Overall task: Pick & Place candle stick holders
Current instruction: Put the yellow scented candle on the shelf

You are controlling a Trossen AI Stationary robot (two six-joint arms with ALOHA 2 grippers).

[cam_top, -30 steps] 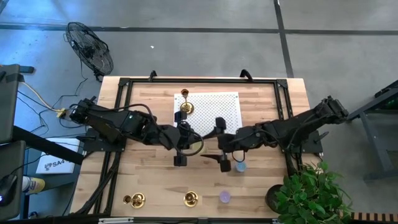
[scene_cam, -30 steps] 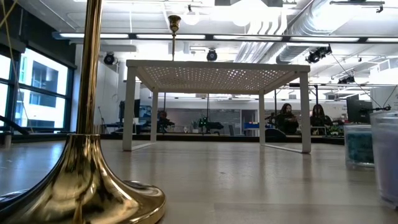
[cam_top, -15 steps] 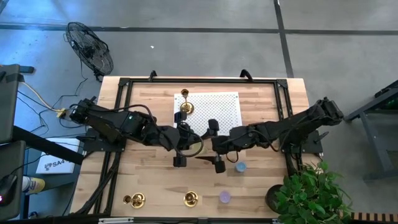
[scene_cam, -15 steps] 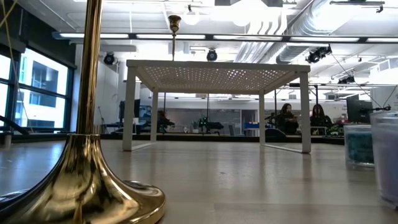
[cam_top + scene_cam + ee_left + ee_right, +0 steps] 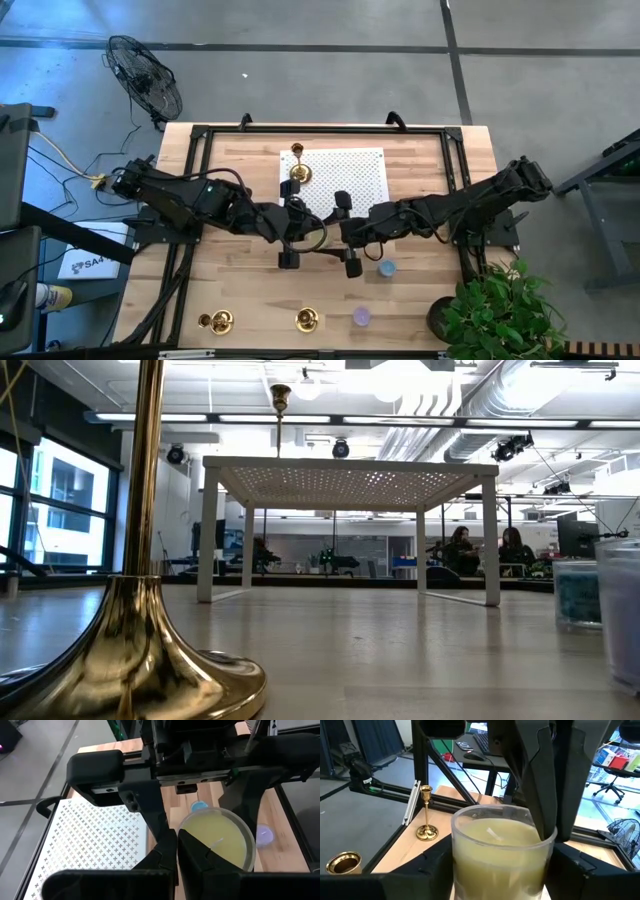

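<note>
Candle stick holders sit untouched: in the high view one (image 5: 297,170) stands at the corner of the white perforated rack (image 5: 350,175), just beyond the left gripper (image 5: 297,233), and two more (image 5: 215,321) (image 5: 307,320) stand by the table's front edge, well in front of both grippers. Only change here: the right gripper (image 5: 332,240) has slid in toward the left one, so the two now meet over a yellow candle jar (image 5: 313,236) mid-table. Both arms reach inward, high and stretched. My read is a jar handover, with no holder picked yet. Low view: nothing has moved, no gripper shows. One big gold holder (image 5: 140,645) is close up and a far one (image 5: 280,400) stands on the rack (image 5: 350,465). Left wrist view: left gripper (image 5: 177,845) is pinched tight on the near rim of the candle jar (image 5: 220,837). The right gripper (image 5: 200,805) faces it from beyond the jar, its fingers spread to either side. Right wrist view: right gripper (image 5: 500,870) straddles the jar (image 5: 500,850) with fingers apart, narrower than a second ago, contact not clear. Left fingers (image 5: 545,785) come down onto the right rim. One holder (image 5: 426,815) stands well ahead, and another's cup (image 5: 342,862) sits nearer.
</note>
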